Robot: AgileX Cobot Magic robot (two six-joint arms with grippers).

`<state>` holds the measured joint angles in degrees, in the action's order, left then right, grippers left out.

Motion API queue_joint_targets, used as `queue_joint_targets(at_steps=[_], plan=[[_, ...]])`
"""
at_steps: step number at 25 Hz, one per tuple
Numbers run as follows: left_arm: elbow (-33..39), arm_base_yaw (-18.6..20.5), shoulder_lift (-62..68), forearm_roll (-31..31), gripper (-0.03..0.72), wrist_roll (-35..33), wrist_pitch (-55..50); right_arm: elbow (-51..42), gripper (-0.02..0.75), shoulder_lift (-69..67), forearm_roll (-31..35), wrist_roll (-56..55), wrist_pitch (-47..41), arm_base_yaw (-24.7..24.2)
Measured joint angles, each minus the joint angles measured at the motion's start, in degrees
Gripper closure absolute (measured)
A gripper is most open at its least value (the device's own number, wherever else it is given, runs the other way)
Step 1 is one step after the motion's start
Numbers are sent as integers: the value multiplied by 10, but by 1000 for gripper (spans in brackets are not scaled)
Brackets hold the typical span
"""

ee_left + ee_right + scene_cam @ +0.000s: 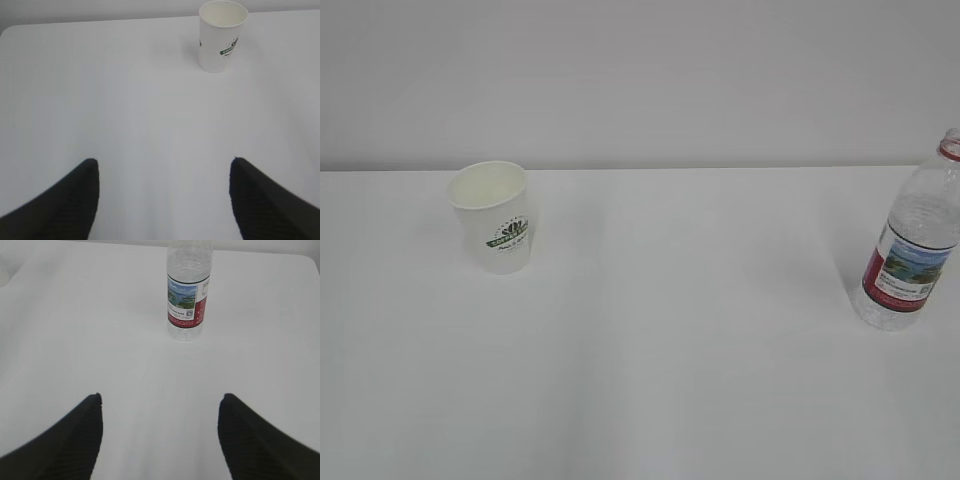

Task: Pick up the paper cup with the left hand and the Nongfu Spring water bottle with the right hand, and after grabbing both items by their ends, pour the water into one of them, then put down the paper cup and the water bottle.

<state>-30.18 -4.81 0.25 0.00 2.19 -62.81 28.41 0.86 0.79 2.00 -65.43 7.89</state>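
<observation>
Paper cup (492, 215): upright on counter (680, 330), mouth up for pouring.
Bottle (915, 240): upright, well apart.
Left claw (164, 170): spread, empty.
Right claw (160, 405): spread, empty.

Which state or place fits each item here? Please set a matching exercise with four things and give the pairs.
Column one:
1. paper cup
2. water bottle
3. left claw
4. table

Column two:
A. stands upright at the right edge of the exterior view, red ring at its neck
B. open, nothing between its fingers
C. stands upright on the left, green logo on its side
D. plain white surface under both items

Pairs: 1-C, 2-A, 3-B, 4-D
</observation>
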Motion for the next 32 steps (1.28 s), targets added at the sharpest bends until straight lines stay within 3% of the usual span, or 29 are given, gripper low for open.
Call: queue_joint_targets(at_steps=[32], plan=[[0,0,0,0,109,0,0,0,197,0,0,0,0,0]])
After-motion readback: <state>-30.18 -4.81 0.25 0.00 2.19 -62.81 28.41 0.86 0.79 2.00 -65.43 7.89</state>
